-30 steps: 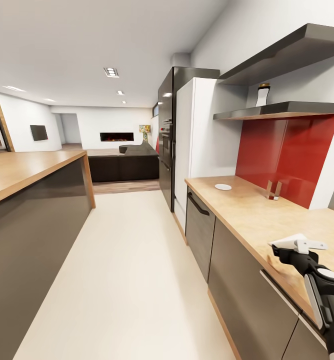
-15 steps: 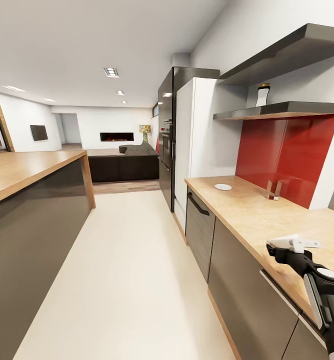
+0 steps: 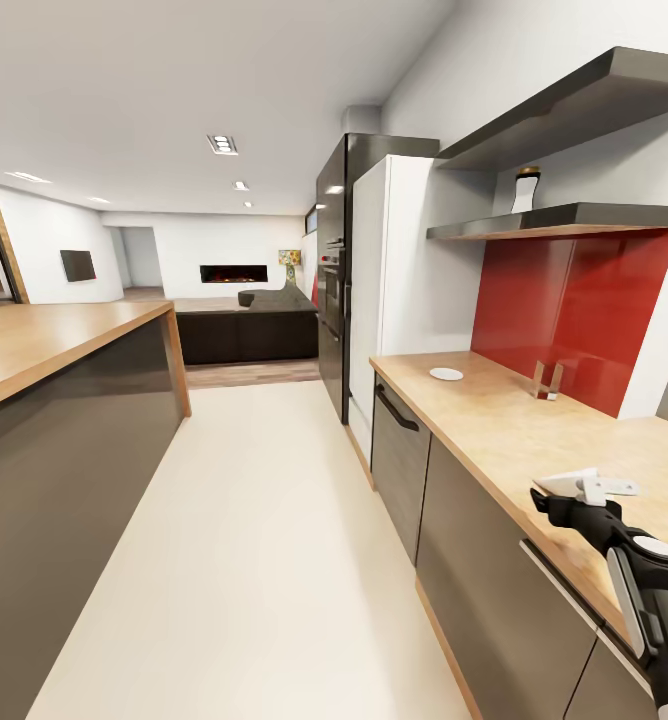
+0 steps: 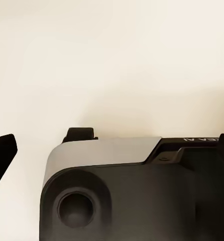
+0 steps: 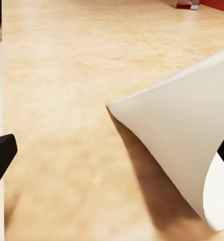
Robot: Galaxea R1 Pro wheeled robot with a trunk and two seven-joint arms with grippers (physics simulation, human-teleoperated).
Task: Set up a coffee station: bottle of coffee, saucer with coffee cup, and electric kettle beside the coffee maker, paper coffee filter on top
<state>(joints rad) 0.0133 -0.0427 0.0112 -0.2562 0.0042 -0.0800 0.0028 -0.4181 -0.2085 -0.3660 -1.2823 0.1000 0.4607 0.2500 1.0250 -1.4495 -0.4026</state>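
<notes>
Now we have our right gripper's jaws wide open around the thin off-white paper coffee filter (image 3: 566, 483) on the light wood-grain kitchen countertop (image 3: 494, 420), presumably to carry it toward the coffee maker; left jaws' state unclear.

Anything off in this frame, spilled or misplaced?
Nothing spilled or damaged. The saucer lies flat on the kitchen countertop, the bottle of coffee stands upright on the kitchen shelf, and the paper coffee filter rests on the counter by the open right gripper.

Wooden island table (image 3: 44, 345) left, white fridge (image 3: 399, 260), red backsplash (image 3: 574, 310), cream floor (image 3: 264, 540), far fireplace (image 3: 233, 273).
</notes>
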